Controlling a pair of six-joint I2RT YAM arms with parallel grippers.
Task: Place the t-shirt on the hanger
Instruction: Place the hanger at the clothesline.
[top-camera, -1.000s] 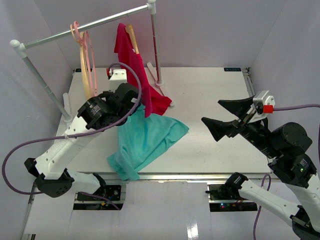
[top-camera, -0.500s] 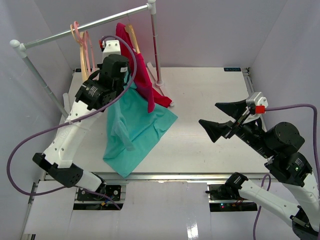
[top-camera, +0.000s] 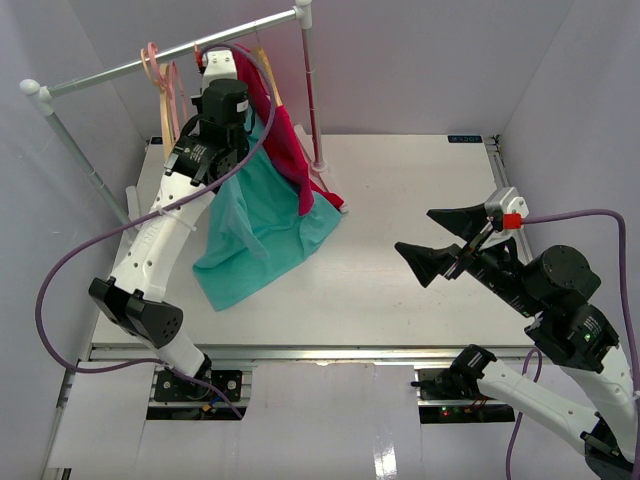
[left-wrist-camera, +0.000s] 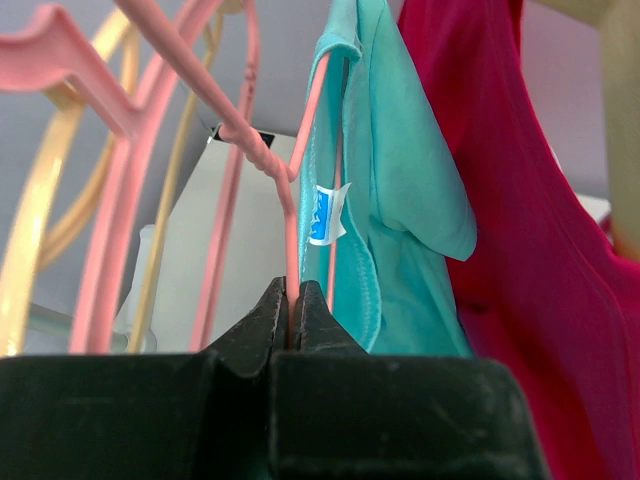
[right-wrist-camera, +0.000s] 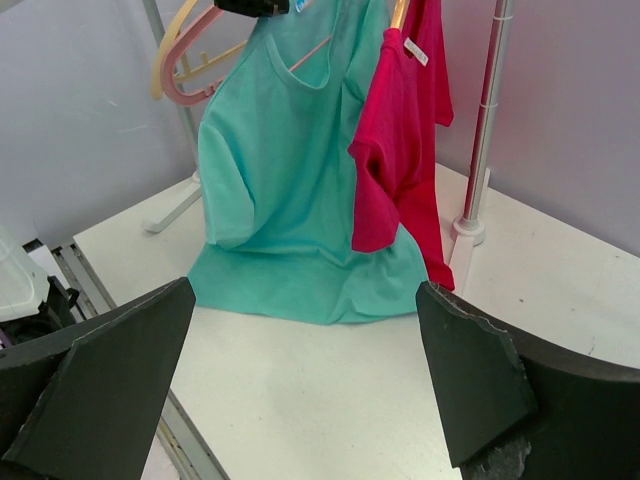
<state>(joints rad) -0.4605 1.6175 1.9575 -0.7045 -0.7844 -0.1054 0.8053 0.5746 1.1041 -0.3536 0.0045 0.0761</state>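
The teal t-shirt (top-camera: 255, 215) hangs from high up by the rail, and its lower part trails on the table. My left gripper (left-wrist-camera: 293, 297) is shut on a thin rod of the light-pink hanger (left-wrist-camera: 297, 200). That rod runs up into the t-shirt's collar (left-wrist-camera: 390, 140). In the right wrist view the t-shirt (right-wrist-camera: 280, 180) drapes from the hanger (right-wrist-camera: 312, 52), which shows inside the neck opening. My right gripper (top-camera: 440, 243) is open and empty above the right half of the table, facing the t-shirt.
A crimson-red garment (top-camera: 285, 130) hangs on its own hanger right beside the t-shirt. Spare pink and cream hangers (top-camera: 165, 90) hang at the left end of the rail (top-camera: 120, 68). The rail's white post (top-camera: 312, 100) and foot stand behind.
My left arm has risen a little and moved closer to the rail, lifting the t-shirt so that most of it now hangs. The right arm has barely shifted.
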